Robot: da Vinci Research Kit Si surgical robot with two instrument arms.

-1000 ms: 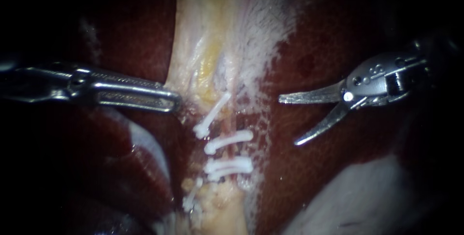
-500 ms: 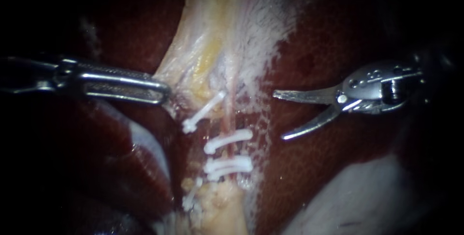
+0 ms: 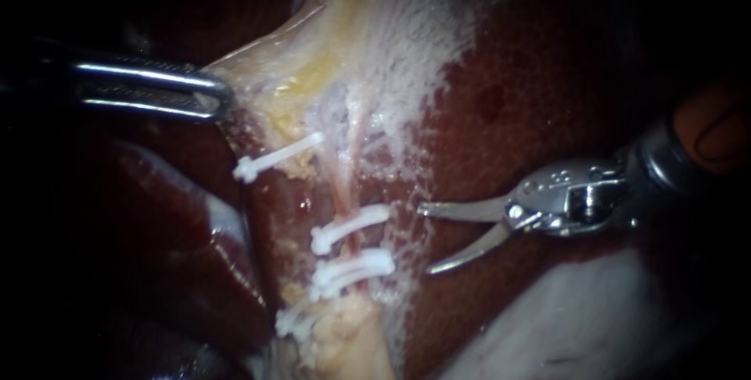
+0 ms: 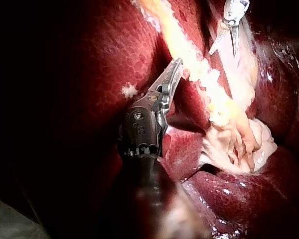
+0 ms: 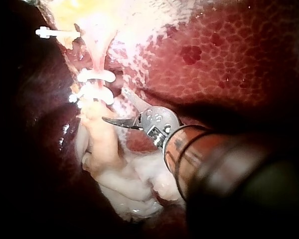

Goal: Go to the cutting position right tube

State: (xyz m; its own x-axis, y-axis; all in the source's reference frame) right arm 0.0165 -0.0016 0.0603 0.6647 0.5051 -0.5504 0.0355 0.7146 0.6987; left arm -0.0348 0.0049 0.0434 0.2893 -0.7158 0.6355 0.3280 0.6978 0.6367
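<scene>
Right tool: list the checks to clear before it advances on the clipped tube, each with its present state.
1. Right tool jaws open: ok.
2. Left tool shut on pale tissue, holding it stretched: ok.
3. Clips seated across the tube: ok.
4. Bare tube above those clips in view: ok.
5. Tube between the right tool's jaws: not ok, the tips lie beside the clips.
6. Lower jaw's clearance from the liver: cannot tell.

Mottled red liver (image 3: 547, 98), pale tissue (image 3: 368, 28)
</scene>
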